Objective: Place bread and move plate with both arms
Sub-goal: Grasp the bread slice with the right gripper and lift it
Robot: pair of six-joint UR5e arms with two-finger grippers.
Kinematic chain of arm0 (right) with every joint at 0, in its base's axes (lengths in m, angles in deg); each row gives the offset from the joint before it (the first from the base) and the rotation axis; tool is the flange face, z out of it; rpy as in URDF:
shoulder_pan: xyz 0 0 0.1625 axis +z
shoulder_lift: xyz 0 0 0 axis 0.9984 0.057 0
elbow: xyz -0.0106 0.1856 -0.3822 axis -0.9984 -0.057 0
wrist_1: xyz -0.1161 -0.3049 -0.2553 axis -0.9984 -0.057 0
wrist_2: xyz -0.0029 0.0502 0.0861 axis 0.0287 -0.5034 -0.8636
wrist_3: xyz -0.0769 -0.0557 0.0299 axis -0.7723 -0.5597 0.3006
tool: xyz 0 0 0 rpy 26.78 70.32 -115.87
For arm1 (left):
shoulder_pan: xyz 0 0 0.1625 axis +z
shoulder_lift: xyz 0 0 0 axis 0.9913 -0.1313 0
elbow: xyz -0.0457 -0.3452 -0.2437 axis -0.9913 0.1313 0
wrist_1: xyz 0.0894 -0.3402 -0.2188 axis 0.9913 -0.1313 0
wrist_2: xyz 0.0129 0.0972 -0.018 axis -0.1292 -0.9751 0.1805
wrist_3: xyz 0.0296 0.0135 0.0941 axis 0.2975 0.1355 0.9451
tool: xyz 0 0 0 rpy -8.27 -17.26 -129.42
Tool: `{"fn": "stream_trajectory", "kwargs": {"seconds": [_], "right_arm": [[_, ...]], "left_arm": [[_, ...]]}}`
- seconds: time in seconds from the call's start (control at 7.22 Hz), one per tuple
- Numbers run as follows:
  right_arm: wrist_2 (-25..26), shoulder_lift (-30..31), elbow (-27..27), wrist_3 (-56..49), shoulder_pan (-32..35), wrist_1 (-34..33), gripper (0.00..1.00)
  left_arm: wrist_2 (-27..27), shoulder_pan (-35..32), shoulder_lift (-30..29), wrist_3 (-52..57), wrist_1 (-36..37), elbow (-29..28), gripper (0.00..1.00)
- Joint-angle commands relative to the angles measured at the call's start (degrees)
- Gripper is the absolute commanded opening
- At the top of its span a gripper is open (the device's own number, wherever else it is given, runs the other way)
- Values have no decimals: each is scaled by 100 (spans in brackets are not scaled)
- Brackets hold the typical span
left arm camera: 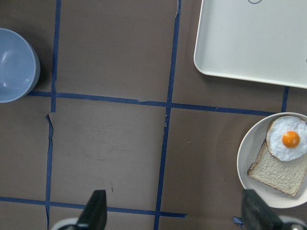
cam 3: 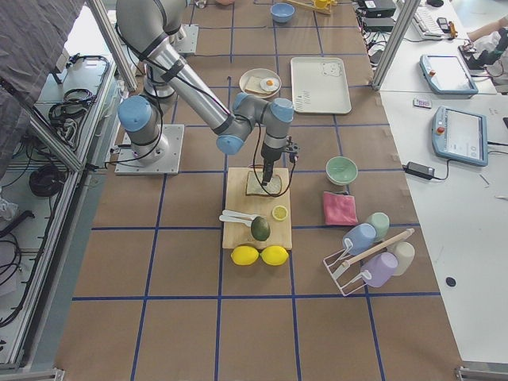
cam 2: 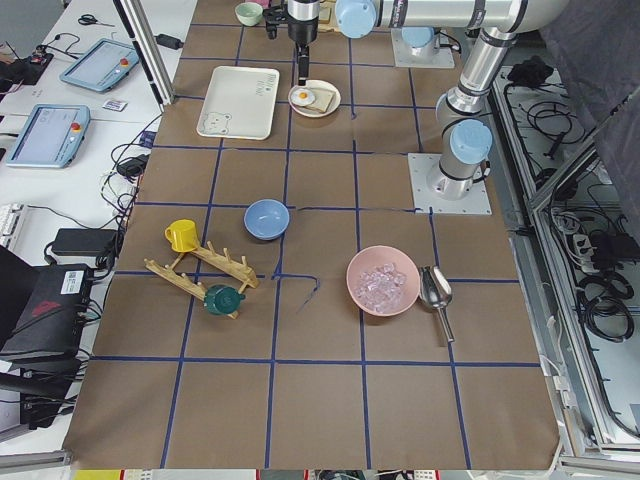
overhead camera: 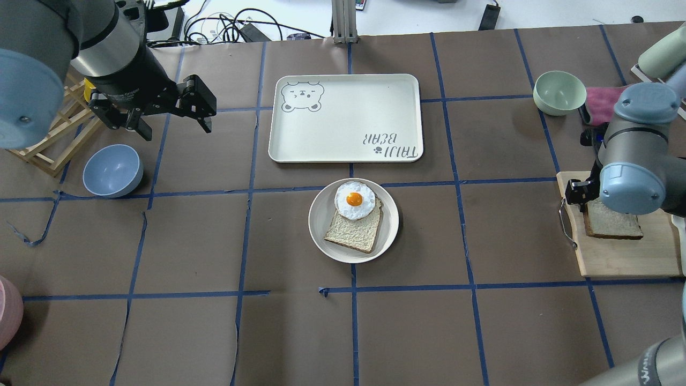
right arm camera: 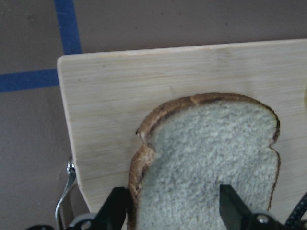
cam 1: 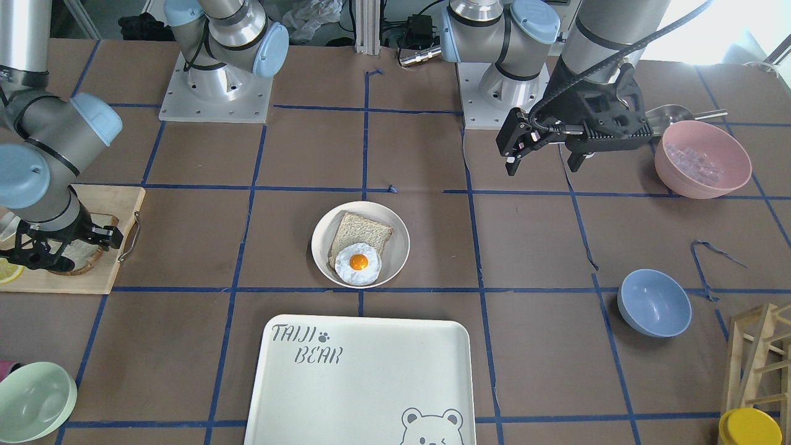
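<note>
The bread, a large slice with dark brown crust, lies on a wooden cutting board; it also shows in the overhead view. My right gripper is open just above it, one finger over the crust edge and one over the crumb. The cream plate sits mid-table and holds a smaller tan slice with a fried egg on it. My left gripper is open and empty, held high near the blue bowl, well away from the plate.
The bear-printed tray lies just beyond the plate. A blue bowl and a wooden rack are near the left arm. A green bowl and a pink cloth are near the board. A pink bowl stands by the left arm's base.
</note>
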Motion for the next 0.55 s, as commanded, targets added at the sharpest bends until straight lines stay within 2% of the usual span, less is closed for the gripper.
{"fn": "stream_trajectory", "kwargs": {"seconds": [0.0, 0.14, 0.28, 0.42], "right_arm": [[35, -6, -3, 15, 0, 6, 36], [35, -6, 6, 24, 0, 6, 24], [44, 2, -3, 41, 0, 24, 4], [157, 29, -12, 24, 0, 41, 0]], "left_arm": [[0, 0, 0, 3, 0, 0, 100], [0, 0, 0, 3, 0, 0, 100], [0, 0, 0, 3, 0, 0, 100], [0, -9, 0, -6, 0, 0, 100]]}}
